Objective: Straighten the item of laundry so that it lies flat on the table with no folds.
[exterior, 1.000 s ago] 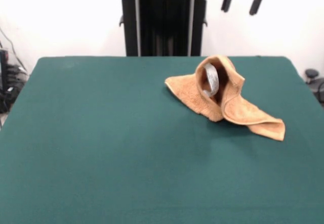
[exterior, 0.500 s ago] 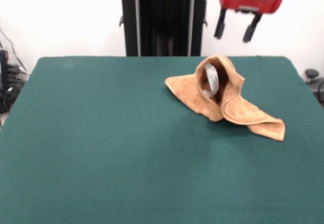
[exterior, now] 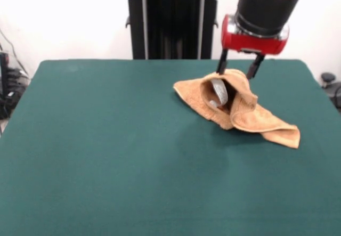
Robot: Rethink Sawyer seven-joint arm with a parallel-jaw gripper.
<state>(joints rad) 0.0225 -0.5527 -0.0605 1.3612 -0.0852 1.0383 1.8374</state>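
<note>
The black two-finger claw (exterior: 236,67) on the red & black robot arm (exterior: 262,15) hangs w/ its fingers spread open, one on each side of the top of the small orange-tan fuzzy towel (exterior: 234,105). The tips look like they touch the cloth. The towel is bunched up in a hump w/ a hole in front; something grey shows inside. It sits on the big dark green felt table (exterior: 117,156), toward the right & far side.
</note>
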